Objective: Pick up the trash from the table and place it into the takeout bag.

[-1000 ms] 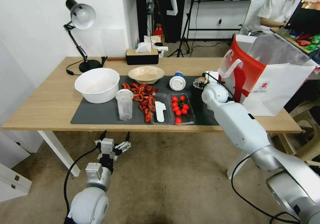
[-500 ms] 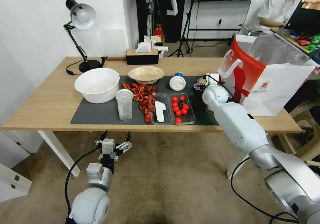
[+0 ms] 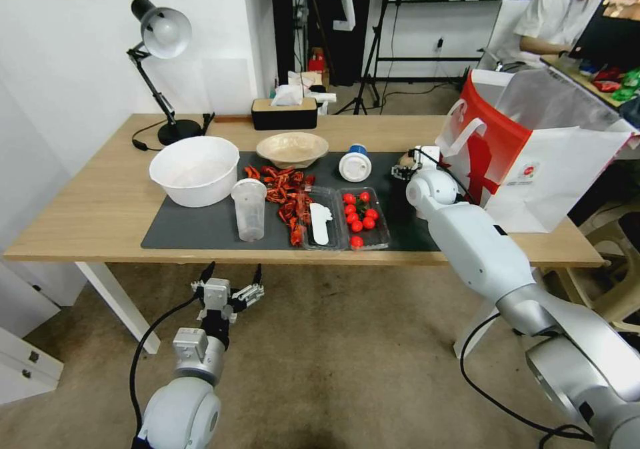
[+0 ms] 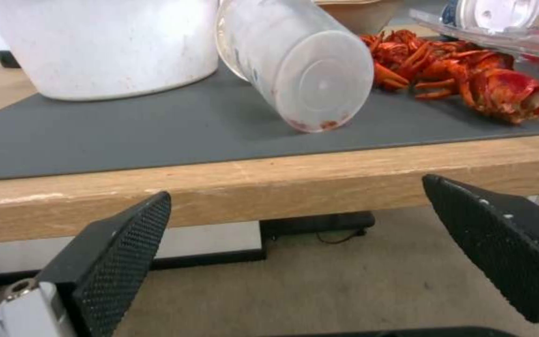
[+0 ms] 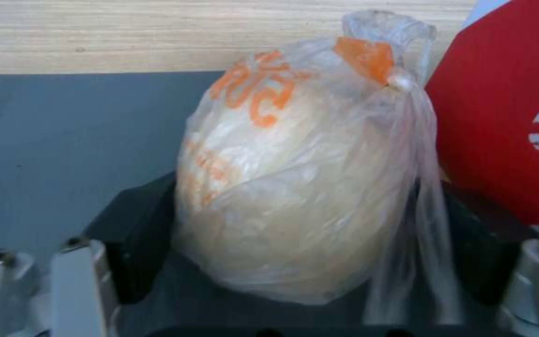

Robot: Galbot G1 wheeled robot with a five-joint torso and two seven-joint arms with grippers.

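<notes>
Right gripper (image 3: 403, 167) is at the far right end of the dark grey rectangular mat (image 3: 200, 232), hard up against the big boxy white-and-red paper takeout bag (image 3: 533, 162). In the right wrist view the jaws are closing on the tan lump in clear plastic wrap with orange print (image 5: 294, 187), one black pad on each side. The knotted top of the wrap sticks out beyond the fingers, close to the bag's red panel.

Step in hand, as I read it: carry the lump up and into the bag. To do it well:
- lift straight up first — the bag wall is high and right beside the gripper, so a sideways move risks pushing the bag or snagging a white strap handle (image 3: 467, 135)
- clear the rim fully before moving across over the opening
- keep grip force steady; the wrap is slick and loose, so the lump could slide inside the film

Left gripper (image 3: 227, 287) hangs below the near edge of the long light-wood table (image 3: 80, 222), jaws spread wide, holding nothing — parked. In its wrist view, the clear plastic cup (image 4: 294, 61) lies on its side on the mat.
</notes>
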